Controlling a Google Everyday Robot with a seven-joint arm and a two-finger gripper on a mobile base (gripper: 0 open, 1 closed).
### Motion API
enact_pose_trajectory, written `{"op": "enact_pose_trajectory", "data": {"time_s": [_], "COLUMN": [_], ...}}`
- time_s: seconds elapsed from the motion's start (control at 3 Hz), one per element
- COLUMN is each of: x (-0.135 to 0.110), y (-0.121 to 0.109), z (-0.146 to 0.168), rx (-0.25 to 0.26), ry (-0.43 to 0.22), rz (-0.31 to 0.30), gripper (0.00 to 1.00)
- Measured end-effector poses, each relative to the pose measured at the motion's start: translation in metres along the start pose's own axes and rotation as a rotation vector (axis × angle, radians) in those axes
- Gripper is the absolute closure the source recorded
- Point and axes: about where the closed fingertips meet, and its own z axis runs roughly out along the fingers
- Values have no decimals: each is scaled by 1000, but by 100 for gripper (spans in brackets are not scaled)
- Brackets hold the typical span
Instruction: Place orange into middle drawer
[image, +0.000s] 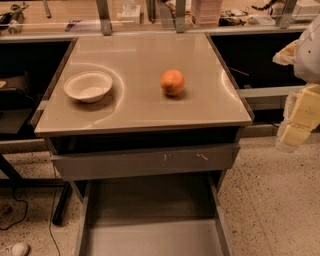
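The orange (172, 82) sits on the beige cabinet top (150, 107), right of centre. The middle drawer (150, 237) is pulled out below, a wide grey tray with a bare flat floor and thin side walls, and nothing shows in it. My gripper (300, 122), pale yellow on a white arm, hangs at the right edge of the camera view. It is beside the cabinet's right front corner, apart from the orange and above the floor. It is partly cut off by the frame edge and holds nothing that I can see.
A white bowl (88, 86) stands on the left of the cabinet top. A drawer with a scratched grey front panel (145, 161) sits closed above the open tray. Speckled floor (270, 200) lies to the right. Metal posts and clutter line the back.
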Motion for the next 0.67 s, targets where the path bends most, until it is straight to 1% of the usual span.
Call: {"op": "enact_pose_trajectory", "data": {"time_s": [0.33, 0.67], "x": [-7, -28], "y": [-8, -32], "z": [2, 8], "rx": [8, 14], "ry": [6, 18], "rz": [-12, -35], "gripper": [0, 0]}}
